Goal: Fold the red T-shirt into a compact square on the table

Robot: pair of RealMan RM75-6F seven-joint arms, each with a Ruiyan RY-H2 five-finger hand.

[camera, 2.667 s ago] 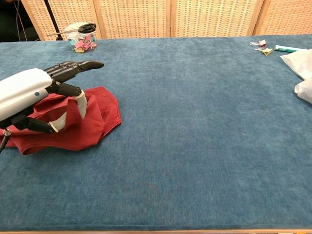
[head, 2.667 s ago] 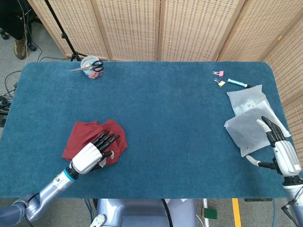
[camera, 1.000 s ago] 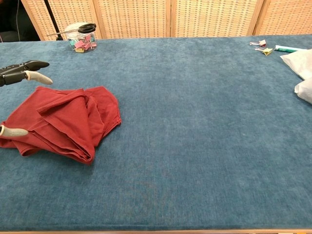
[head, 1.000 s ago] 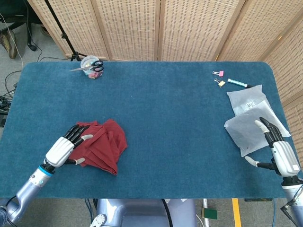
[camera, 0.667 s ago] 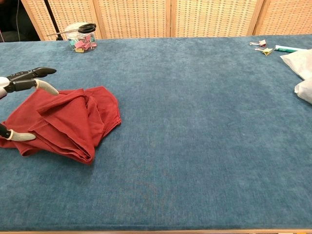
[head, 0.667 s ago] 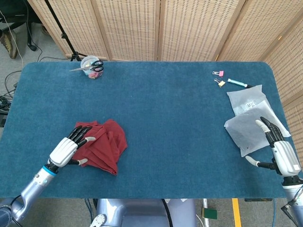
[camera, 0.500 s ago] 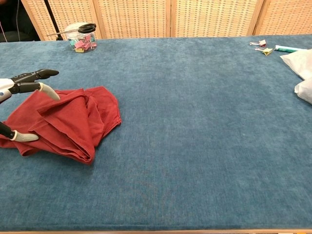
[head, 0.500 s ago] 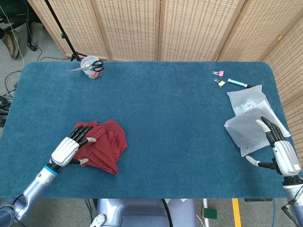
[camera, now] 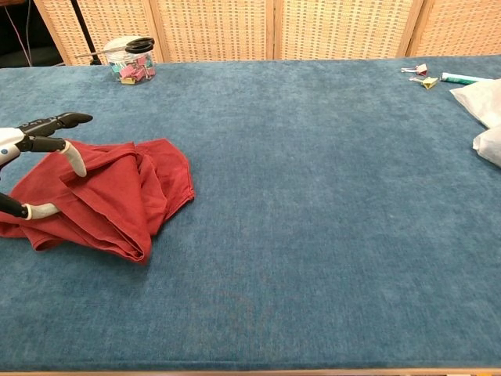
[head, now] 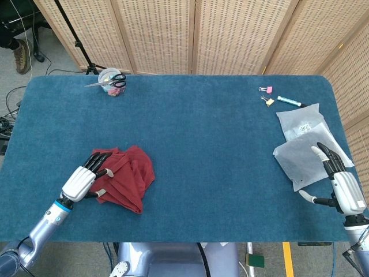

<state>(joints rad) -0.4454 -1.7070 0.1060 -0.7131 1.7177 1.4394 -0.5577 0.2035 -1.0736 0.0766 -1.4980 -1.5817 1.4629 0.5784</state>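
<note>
Nearest us, our left hand [head: 81, 182] has drawn back from on top of the red T-shirt [head: 124, 176] to its left edge and now has its fingers spread over that edge, grasping nothing as far as the chest view lets us judge. Our right hand [head: 340, 182] still rests unclenched and empty at the desk's [head: 202, 144] right edge, beside the white bags [head: 302, 144]. The shirt lies bunched and lumpy on the near-left of the desk, so we judge the fold only roughly compact and needing squaring; far back stand the jar with scissors [head: 111, 81] and some clips [head: 266, 95].
</note>
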